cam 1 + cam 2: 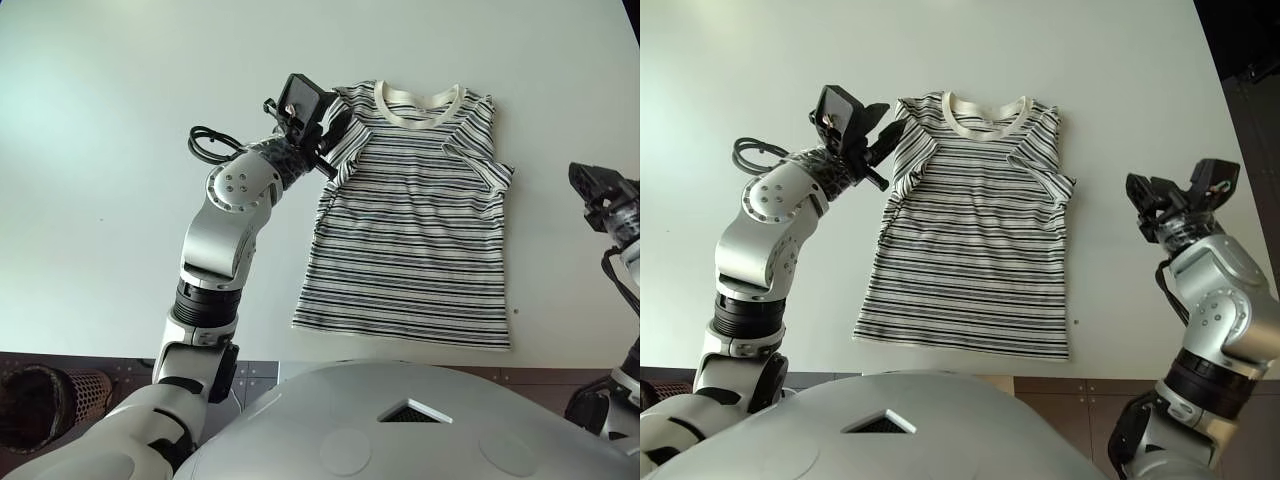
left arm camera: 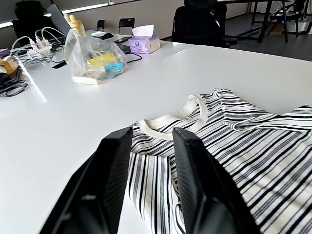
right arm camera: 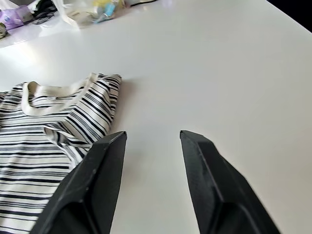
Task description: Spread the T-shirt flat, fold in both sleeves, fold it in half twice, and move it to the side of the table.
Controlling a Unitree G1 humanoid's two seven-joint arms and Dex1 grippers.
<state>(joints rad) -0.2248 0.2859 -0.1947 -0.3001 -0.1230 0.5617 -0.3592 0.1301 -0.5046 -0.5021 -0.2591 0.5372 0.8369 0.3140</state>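
A black-and-white striped T-shirt [image 1: 410,230] with a cream collar [image 1: 420,105] lies flat on the white table [image 1: 100,150], collar away from me. Both sleeves are folded in over the chest. My left gripper [image 1: 335,125] is at the shirt's left shoulder, over the folded sleeve, open; in the left wrist view its fingers [image 2: 114,165] stand apart above the striped cloth [image 2: 253,146]. My right gripper [image 1: 1155,205] hovers open over bare table to the right of the shirt, apart from it. The right wrist view has its fingers [image 3: 102,165] spread, with the shirt's edge [image 3: 58,126] beside them.
At the far side of the table lie a clear plastic bag [image 2: 95,56] of items, a tissue box [image 2: 144,41] and cables [image 2: 29,41]. Chairs [image 2: 202,22] stand behind. The table's front edge [image 1: 120,352] runs just below the shirt's hem. Open table lies left and right of the shirt.
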